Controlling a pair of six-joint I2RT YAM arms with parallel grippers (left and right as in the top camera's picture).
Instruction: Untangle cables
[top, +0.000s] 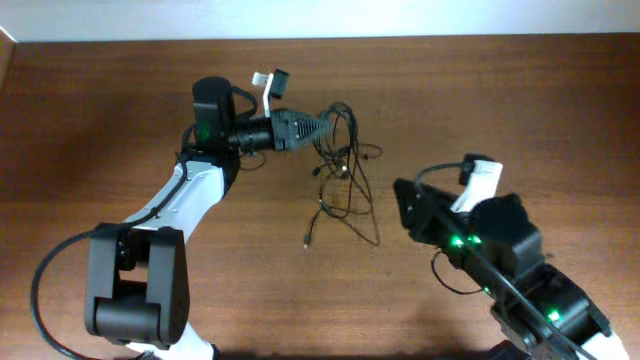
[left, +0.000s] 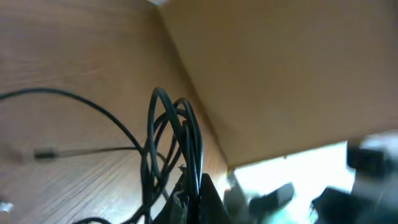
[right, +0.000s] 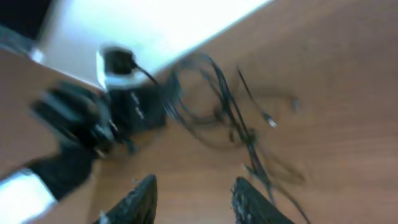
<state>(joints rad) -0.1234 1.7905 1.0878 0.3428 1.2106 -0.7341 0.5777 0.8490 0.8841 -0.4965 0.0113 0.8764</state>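
Note:
A tangle of thin black cables (top: 343, 170) hangs above the wooden table near the middle, with a loose plug end (top: 307, 239) trailing toward the front. My left gripper (top: 322, 126) is shut on the upper loops of the cables; in the left wrist view the looped cords (left: 177, 143) rise from between the fingers (left: 198, 193). My right gripper (top: 408, 205) is open and empty, to the right of the tangle. In the right wrist view its fingers (right: 194, 198) hover over bare wood, with the blurred cables (right: 231, 118) ahead of them.
The wooden table (top: 520, 110) extends right and back to a white wall edge. A white connector (top: 266, 84) sits on the left arm near the back. The left arm's body (top: 150, 230) crosses the front left.

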